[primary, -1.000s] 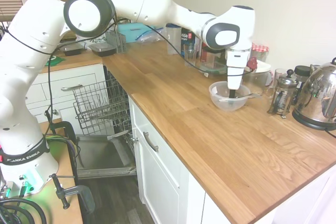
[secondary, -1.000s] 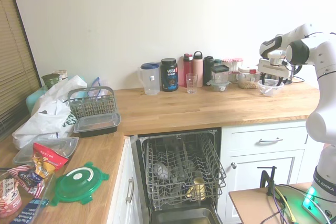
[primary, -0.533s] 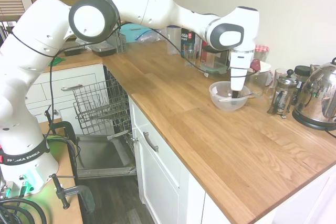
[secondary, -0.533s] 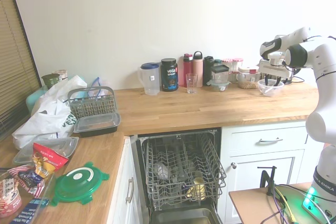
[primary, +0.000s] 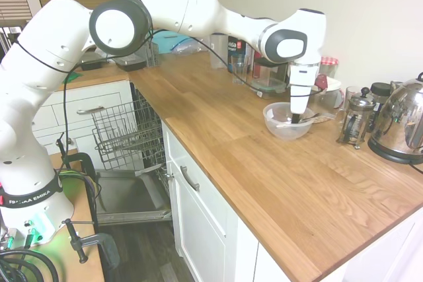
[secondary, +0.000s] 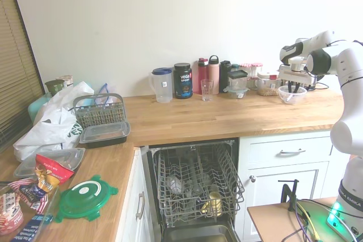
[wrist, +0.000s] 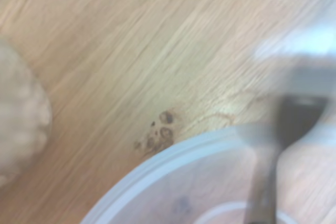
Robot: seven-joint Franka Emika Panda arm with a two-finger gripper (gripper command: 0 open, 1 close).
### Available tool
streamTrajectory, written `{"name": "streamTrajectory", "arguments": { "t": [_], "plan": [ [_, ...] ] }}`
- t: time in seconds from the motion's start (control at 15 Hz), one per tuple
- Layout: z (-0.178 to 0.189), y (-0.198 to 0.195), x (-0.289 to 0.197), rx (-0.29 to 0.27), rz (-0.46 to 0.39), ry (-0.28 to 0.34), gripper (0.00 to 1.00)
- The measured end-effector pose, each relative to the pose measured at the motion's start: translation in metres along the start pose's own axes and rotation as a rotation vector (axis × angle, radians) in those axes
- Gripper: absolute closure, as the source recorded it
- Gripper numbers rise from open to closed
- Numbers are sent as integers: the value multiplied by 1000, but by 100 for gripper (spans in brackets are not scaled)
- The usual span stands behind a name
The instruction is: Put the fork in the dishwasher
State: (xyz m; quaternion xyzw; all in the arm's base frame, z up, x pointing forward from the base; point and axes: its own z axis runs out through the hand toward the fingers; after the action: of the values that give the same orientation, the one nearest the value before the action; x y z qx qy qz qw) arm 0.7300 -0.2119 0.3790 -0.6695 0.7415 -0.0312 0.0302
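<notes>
Gripping the fork (primary: 305,119), the hand (primary: 295,119) dips into the bowl (primary: 279,125).

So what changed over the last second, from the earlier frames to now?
The gripper sank a little inside the bowl and shifted slightly toward the kettle. The fork now shows at the bowl's rim beside the fingers, tilted upward; whether the fingers grip it is not clear. The bowl, the bottles and the open dishwasher with its rack pulled out stayed as they were.
</notes>
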Motion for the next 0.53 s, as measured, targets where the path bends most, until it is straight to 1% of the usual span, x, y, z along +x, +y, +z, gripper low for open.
{"name": "streamTrajectory", "arguments": {
  "t": [0.2,0.33,0.4,0.53],
  "plan": [
    [-7,-2,1,13,0,3,100],
    [-16,-3,3,33,-5,0,100],
    [-27,-3,6,54,-10,-9,100],
    [-64,4,21,121,-20,-33,100]
  ]
}}
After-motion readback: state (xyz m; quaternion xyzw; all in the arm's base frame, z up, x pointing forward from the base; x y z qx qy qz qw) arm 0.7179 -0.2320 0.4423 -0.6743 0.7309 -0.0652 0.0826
